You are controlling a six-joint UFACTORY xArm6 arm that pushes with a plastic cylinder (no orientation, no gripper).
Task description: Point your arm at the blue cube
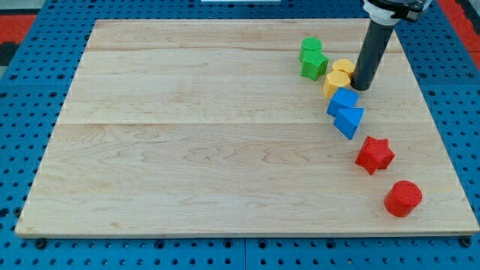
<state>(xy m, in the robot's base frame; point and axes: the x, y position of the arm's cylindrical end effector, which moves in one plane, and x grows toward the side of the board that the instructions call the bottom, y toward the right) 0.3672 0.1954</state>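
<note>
The blue cube (343,100) lies at the view's right on the wooden board (187,135), touching a blue wedge-shaped block (349,120) just below it. My tip (362,86) stands just up and to the right of the blue cube, close to it, beside two yellow blocks: a yellow hexagonal block (336,80) and a yellow round block (344,67). The dark rod rises to the view's top.
A green cylinder (310,47) and a green star (314,64) lie left of the yellow blocks. A red star (374,154) and a red cylinder (403,198) lie toward the view's bottom right. A blue pegboard (22,112) surrounds the board.
</note>
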